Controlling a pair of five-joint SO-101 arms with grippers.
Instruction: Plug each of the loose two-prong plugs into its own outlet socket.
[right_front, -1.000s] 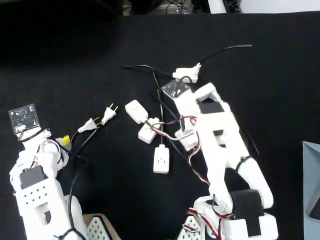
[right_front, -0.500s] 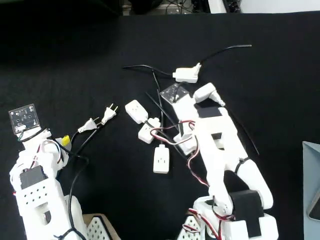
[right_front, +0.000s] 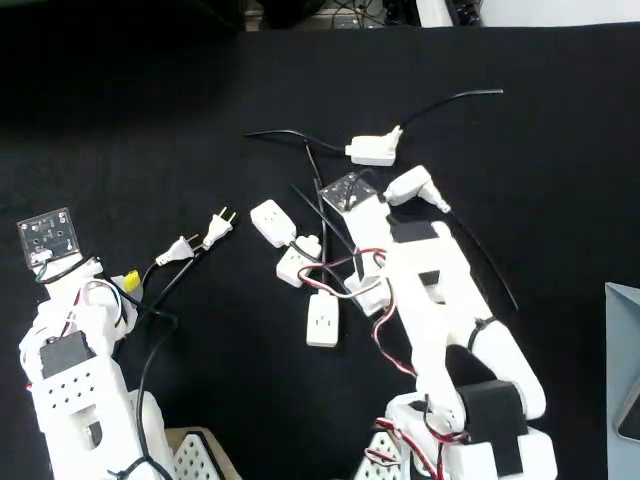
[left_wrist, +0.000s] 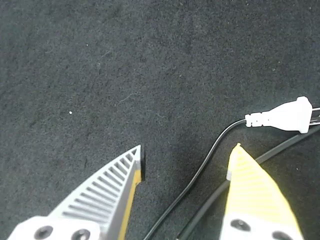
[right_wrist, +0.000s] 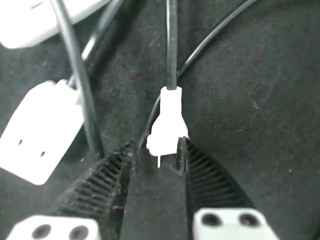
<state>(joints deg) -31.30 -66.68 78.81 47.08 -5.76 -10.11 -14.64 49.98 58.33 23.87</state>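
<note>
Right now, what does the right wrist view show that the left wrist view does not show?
Right wrist view: the right gripper, open, with a white plug between its jaws, prongs toward the gripper, and a white socket block beside it. Left wrist view: the left gripper, open above a cable, and a second plug lying off to one side, outside the jaws. Both: the black table cloth and black cables.
</note>
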